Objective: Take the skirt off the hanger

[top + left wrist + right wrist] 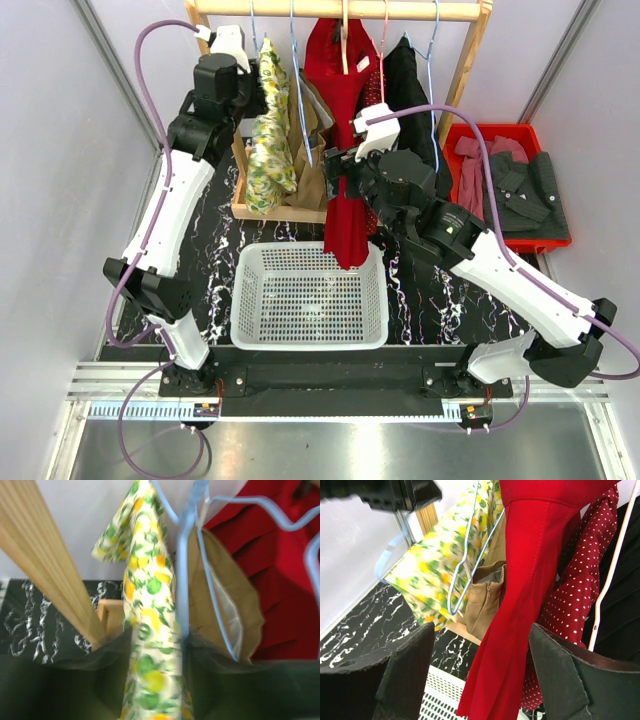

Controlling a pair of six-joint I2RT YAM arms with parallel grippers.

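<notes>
The work is sitting at the reaching stage, I'd judge: nothing is coming off the wooden rack (340, 10) yet. What I am taking for the skirt, the floral skirt, is hanging from the rack's rail on a blue hanger (187, 555). It is hanging toward the rack's left post and a red garment (530, 555) toward its middle.

The left gripper (155, 650) is hovering high by the left post with the floral cloth and the hanger wire running between its fingers. I cannot tell whether it is pinching them. The right gripper (482, 627) is hanging in front of the rack, its jaws spread wide and holding nothing, the red cloth showing in the gap.

The skirt's long axis is running straight down, waistband up at the hanger and hem pointing at the rack's base. Next, one gripper is probably needing to steady the hanger while the other is pinching the floral cloth and drawing it down toward the white basket (310, 295) in front of the rack.
</notes>
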